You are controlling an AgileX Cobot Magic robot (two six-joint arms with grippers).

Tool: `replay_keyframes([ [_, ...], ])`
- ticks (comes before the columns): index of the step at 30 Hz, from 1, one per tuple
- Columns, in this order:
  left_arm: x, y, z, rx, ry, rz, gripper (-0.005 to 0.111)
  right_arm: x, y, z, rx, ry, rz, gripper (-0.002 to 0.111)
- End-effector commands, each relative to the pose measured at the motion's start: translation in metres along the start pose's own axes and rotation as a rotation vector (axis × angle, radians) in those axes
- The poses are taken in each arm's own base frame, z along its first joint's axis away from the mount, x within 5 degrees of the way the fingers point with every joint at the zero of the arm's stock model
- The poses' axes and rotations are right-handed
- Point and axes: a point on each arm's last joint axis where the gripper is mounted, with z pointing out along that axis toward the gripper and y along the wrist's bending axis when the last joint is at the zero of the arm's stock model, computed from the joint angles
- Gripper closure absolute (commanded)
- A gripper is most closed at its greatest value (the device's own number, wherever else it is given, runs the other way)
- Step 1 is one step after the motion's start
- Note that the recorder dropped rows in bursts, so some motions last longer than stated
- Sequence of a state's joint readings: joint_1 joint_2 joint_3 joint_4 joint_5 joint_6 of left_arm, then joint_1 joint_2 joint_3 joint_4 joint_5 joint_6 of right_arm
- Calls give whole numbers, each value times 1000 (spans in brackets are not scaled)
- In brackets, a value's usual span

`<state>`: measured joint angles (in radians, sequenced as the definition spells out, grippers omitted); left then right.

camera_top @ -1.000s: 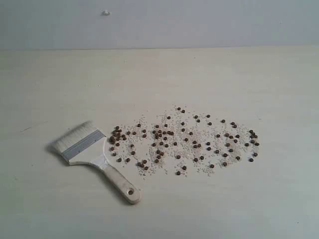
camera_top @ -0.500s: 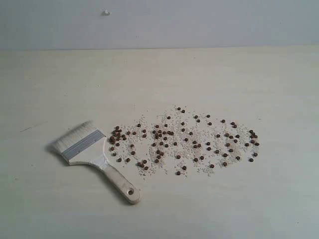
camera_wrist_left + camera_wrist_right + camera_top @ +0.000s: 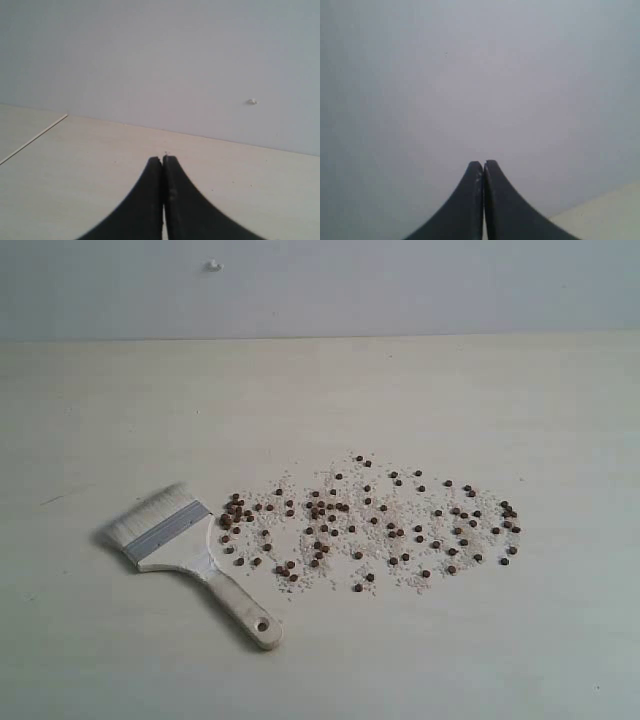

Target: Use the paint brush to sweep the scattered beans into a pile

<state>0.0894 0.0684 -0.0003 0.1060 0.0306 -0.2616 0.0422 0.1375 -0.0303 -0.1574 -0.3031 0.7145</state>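
Note:
The paint brush lies flat on the pale table at the left, bristles toward the back left, handle with its hole toward the front right. The beans are spread in a wide band to its right, mixed with whitish crumbs; no pile shows. Neither gripper appears in the exterior view. My left gripper is shut with nothing between its black fingers, above bare table and facing the grey wall. My right gripper is also shut and empty, facing the wall with a table corner at one side.
The table ends at a grey back wall, which bears a small white knob. The same knob shows in the left wrist view, where a table edge runs at one side.

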Motion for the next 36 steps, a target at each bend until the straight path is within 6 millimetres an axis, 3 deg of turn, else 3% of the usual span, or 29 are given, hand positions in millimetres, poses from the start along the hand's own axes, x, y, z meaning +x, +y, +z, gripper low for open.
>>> replay_keyframes([
  [1,0,0,0,1,-6,-5,107,-16,15,16,-37,39,-138,108],
  [4,0,0,0,1,-6,-5,107,-25,24,23,-102,5,-183,108],
  [7,0,0,0,1,-6,-5,107,-26,26,26,-113,8,-64,108],
  [12,0,0,0,1,-6,-5,107,-2,8,41,33,238,-143,108],
  [17,0,0,0,1,-6,-5,107,22,-5,59,73,410,-169,108],
  [23,0,0,0,1,-6,-5,107,42,-12,100,71,552,-136,108],
  [29,0,0,0,1,-6,-5,107,56,-33,139,238,804,-268,108],
  [36,0,0,0,1,-6,-5,107,54,-37,167,253,832,-332,108],
])
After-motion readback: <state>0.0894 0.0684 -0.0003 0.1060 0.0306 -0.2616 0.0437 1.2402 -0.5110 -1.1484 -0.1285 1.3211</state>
